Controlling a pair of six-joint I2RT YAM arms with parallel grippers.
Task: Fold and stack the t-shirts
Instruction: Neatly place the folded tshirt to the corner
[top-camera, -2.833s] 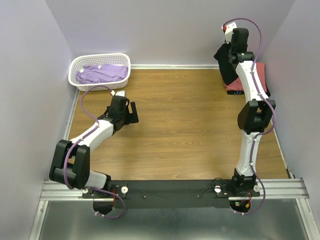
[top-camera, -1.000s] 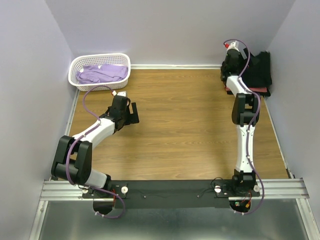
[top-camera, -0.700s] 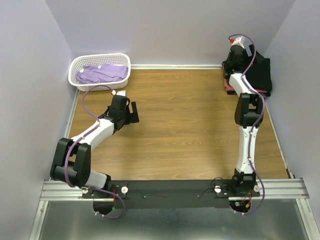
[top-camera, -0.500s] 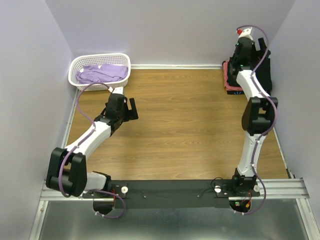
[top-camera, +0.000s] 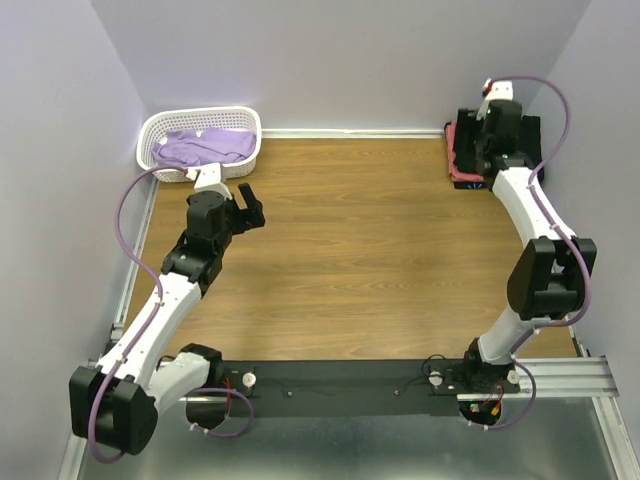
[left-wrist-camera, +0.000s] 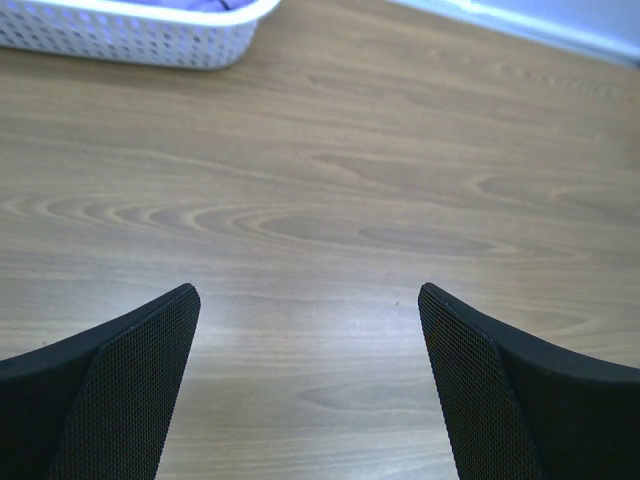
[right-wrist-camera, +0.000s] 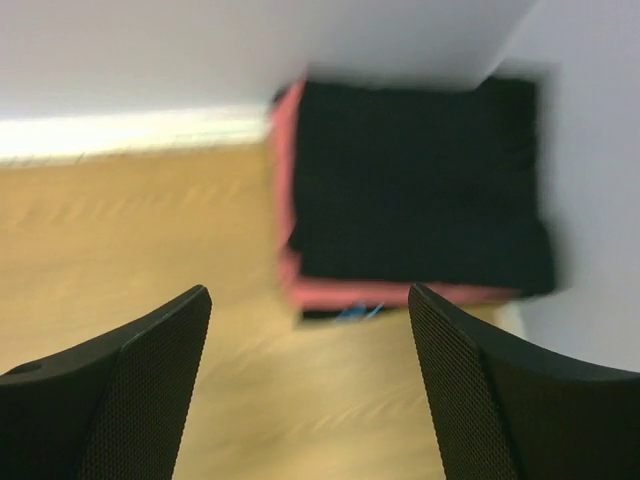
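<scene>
A folded black t-shirt (right-wrist-camera: 415, 180) lies on top of a stack in the back right corner. Under it is a coral-red t-shirt (right-wrist-camera: 385, 294), and a dark t-shirt with a teal mark (right-wrist-camera: 345, 314) lies at the bottom. The stack (top-camera: 461, 160) sits against the wall. My right gripper (right-wrist-camera: 308, 325) hovers in front of the stack, open and empty; the top view shows the right gripper (top-camera: 497, 125) over the stack. A lavender t-shirt (top-camera: 205, 148) lies crumpled in the basket. My left gripper (top-camera: 247, 207) is open over bare wood, with nothing between its fingers (left-wrist-camera: 130, 370).
The white lattice basket (top-camera: 168, 122) stands in the back left corner, and its rim (left-wrist-camera: 140, 45) shows at the top left of the left wrist view. Walls close in the table at the back and on both sides. Wood floor (top-camera: 360, 230) lies between the arms.
The right gripper set the black t-shirt on the stack, let go and pulled back above it. The left arm raised its gripper almost straight up.
</scene>
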